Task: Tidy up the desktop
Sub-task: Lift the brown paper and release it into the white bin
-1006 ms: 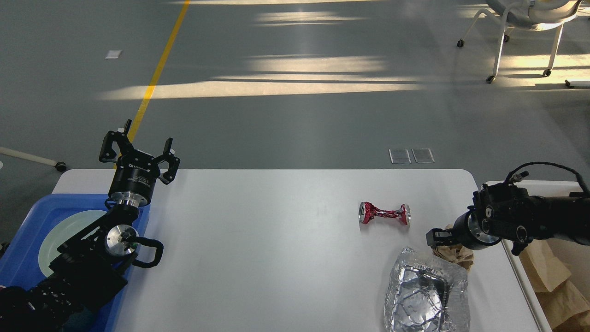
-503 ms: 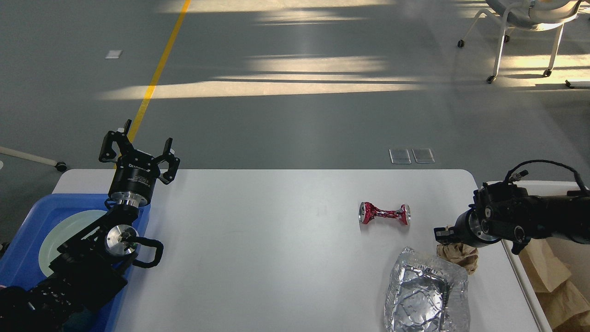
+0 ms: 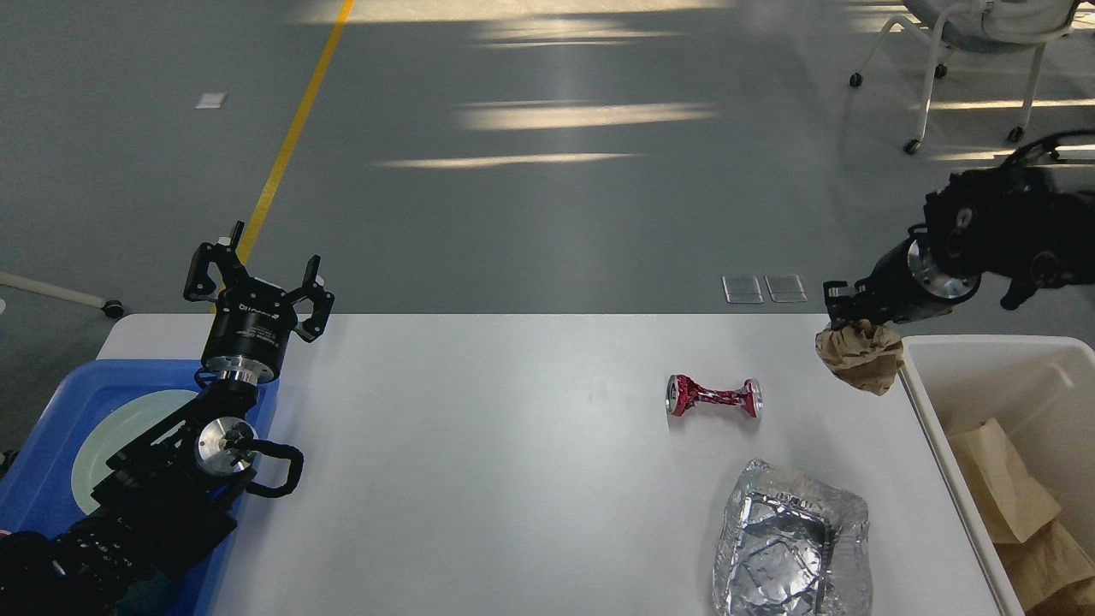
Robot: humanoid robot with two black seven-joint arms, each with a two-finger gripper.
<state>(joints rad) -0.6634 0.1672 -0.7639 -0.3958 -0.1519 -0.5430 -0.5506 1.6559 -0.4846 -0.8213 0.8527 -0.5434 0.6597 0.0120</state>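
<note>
**Head view: paper wad lifted near the bin**

Head view cuts off much at its borders. The foil tray point(image 3: 792, 541) runs off the bottom edge, the bin point(image 3: 941, 411) off the right edge, and the blue tray point(image 3: 34, 462) off the left, half covered by the left arm. The right gripper point(image 3: 847, 315) is small and dark; its fingers merge with the brown paper wad point(image 3: 861, 356) hanging from them, pinched at its top.

The desktop point(image 3: 479, 445) fills the lower middle, its far edge straight with rounded corners. Between the blue tray and the crushed can point(image 3: 713, 396) it lies bare and wide. The wad hangs over the desktop's right rear corner, just beside the bin's rim. Brown paper point(image 3: 1009, 496) lies inside the bin.

The left gripper point(image 3: 257, 278) stands above the rear left corner, jaws spread, holding nothing, as before.

Half a second ago the wad sat on the desktop beside the foil tray; the right arm has since risen and carried it up and back.
</note>
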